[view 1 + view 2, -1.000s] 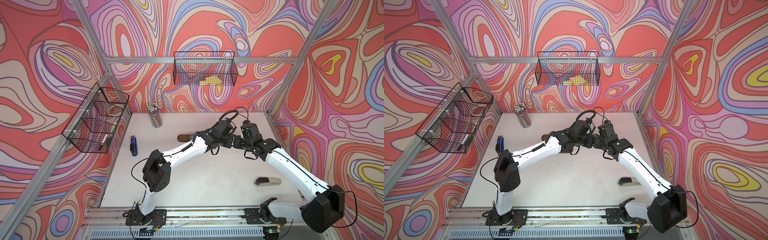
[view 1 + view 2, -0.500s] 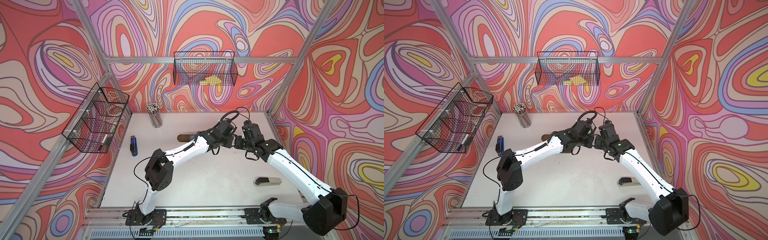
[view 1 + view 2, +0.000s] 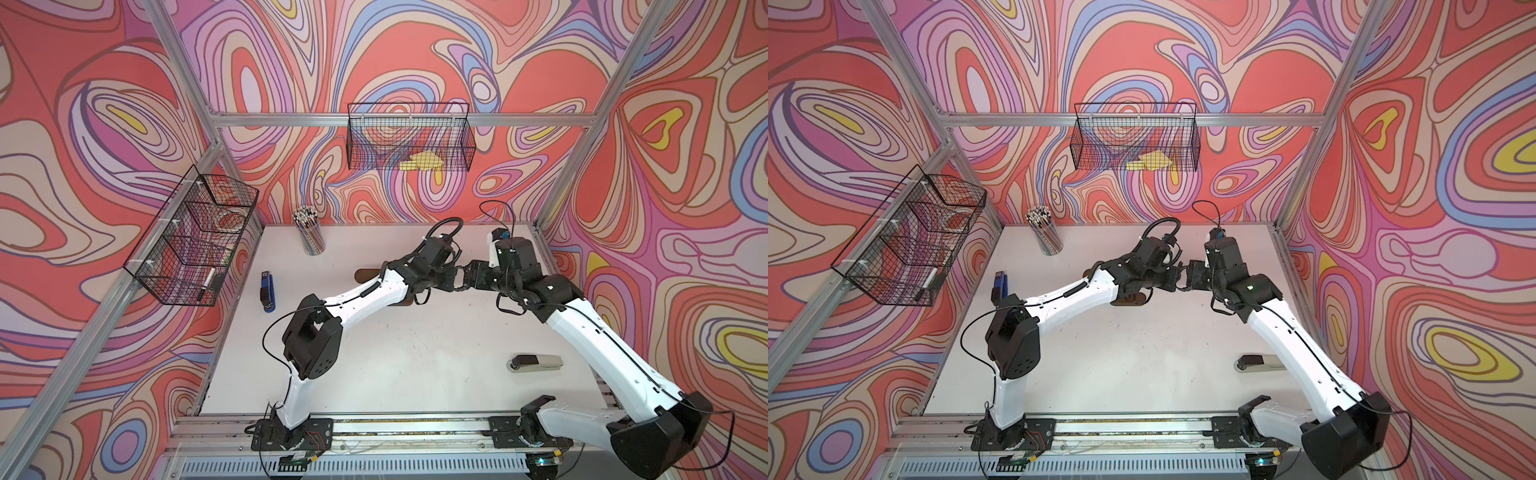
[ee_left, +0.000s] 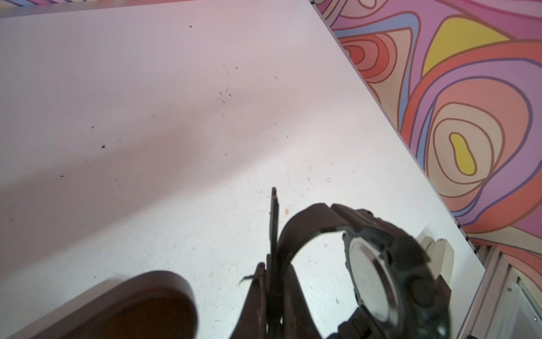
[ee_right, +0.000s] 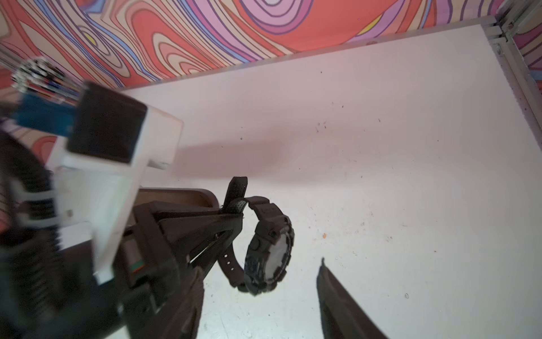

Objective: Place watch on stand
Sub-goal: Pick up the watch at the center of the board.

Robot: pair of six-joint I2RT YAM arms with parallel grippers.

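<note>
Toward two o'clock above the tabletop (image 3: 415, 365), the left pincer (image 4: 271, 273) pinches the watch (image 4: 369, 264) by its strap beside the stand (image 4: 140, 305), the right pincer (image 3: 467, 279) spread; the thin hold may let it twist and miss.

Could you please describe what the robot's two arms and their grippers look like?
Both arms have white link shells, the left arm and right arm, with bulky black joint housings and black base plates. Thin black cables loop along each. The left gripper and right gripper are black with tapered fingers.

white table (image 3: 415, 365), pencil cup (image 3: 309, 237), blue stapler (image 3: 267, 291), grey stapler (image 3: 536, 364), brown stand (image 3: 367, 275)
</note>
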